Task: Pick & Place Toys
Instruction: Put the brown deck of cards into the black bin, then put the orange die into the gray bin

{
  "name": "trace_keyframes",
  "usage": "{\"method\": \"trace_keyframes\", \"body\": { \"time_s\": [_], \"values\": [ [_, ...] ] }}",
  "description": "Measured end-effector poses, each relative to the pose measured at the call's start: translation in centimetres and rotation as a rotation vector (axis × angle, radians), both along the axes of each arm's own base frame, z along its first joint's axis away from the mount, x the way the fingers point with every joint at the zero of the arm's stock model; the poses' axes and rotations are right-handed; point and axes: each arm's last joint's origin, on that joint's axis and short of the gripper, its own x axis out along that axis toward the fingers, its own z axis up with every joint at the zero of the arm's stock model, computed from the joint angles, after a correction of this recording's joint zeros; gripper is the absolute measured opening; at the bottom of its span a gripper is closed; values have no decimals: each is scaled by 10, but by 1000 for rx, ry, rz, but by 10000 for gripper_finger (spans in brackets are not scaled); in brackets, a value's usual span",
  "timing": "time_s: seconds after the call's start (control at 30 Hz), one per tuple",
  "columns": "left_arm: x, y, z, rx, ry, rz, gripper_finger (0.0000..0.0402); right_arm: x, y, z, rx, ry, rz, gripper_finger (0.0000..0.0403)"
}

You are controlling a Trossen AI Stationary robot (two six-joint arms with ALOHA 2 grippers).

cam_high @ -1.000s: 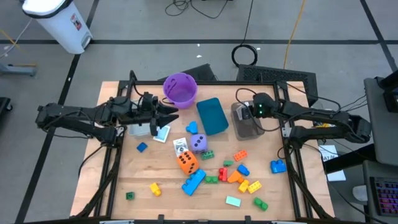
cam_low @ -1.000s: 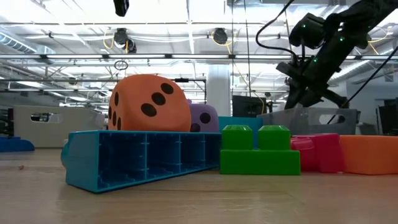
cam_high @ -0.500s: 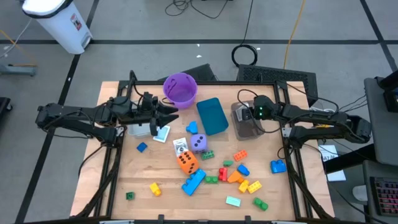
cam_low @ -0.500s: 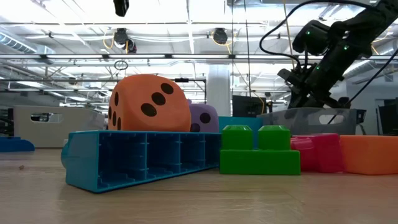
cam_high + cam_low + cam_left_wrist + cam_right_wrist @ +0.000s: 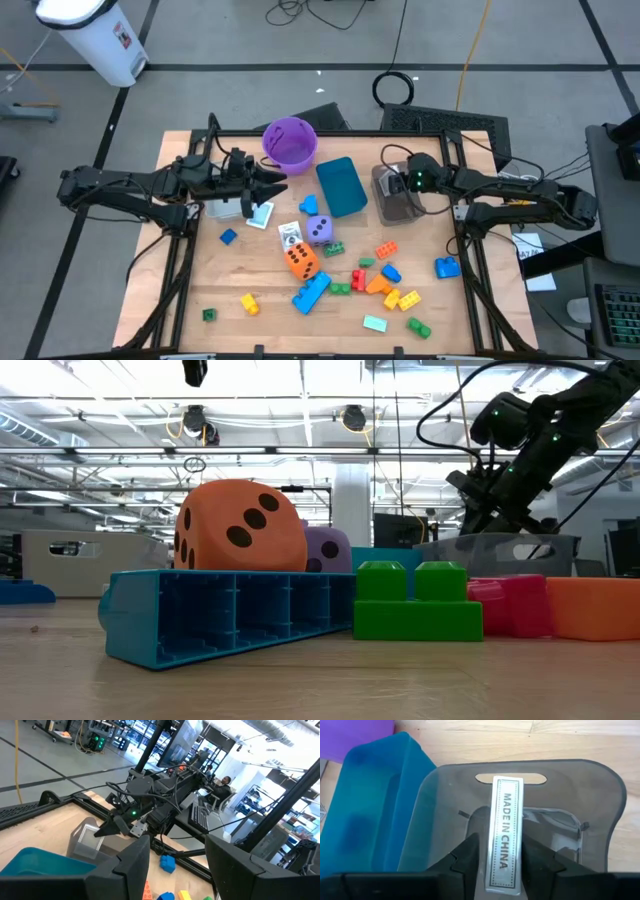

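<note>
The right end effector (image 5: 398, 186) is hanging over the grey bin (image 5: 520, 830), fingers now parting and empty, suggesting a toy drop completing; left end effector (image 5: 272, 183) is waiting half-open.

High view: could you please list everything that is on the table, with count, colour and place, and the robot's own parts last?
bucket: one, purple, back of table
bins: three; teal at centre back, grey to its right, clear at left
dice: two; orange and purple, centre
cards: about three, pale, two mid-table, one near front
bricks: many; blue, red, orange, yellow, green; scattered across front half
left pincer: open, empty, beside clear bin
right pincer: open, over grey bin
</note>
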Motion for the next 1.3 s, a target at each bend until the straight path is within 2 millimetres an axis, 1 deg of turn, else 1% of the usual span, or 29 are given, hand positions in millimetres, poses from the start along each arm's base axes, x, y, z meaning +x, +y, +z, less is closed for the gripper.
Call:
{"method": "trace_keyframes", "body": {
  "time_s": [0.13, 0.27, 0.53, 0.67, 0.8, 0.9, 1.0, 1.17, 1.3],
  "values": [
    [0, 0, 0, -2, 0, 0, 200, 0, 0, 0, -29, 24, 36, 127],
    [0, 0, 0, -4, 0, 0, 200, 0, -1, 0, -57, 48, 69, 125],
    [0, 0, 1, -12, -8, 0, 200, -8, -12, 2, -89, 66, 67, 119],
    [0, 0, 1, -19, -9, 0, 200, -15, -17, 7, -114, 49, 66, 119],
    [0, 0, 1, -30, -11, -1, 200, -21, -20, 18, -164, 0, 43, 118],
    [0, 0, 1, -30, -11, -1, 200, -25, -20, 29, -220, -73, 26, 118],
    [0, 0, 1, -30, -12, 0, 200, -25, -19, 44, -295, -199, 34, 118],
    [0, 0, 1, -6, -9, 4, 200, -21, -18, 75, -429, -488, 114, 118],
    [0, 0, 1, -7, -9, 11, 200, -18, -16, 97, -451, -762, 97, 118]
  ]
}}
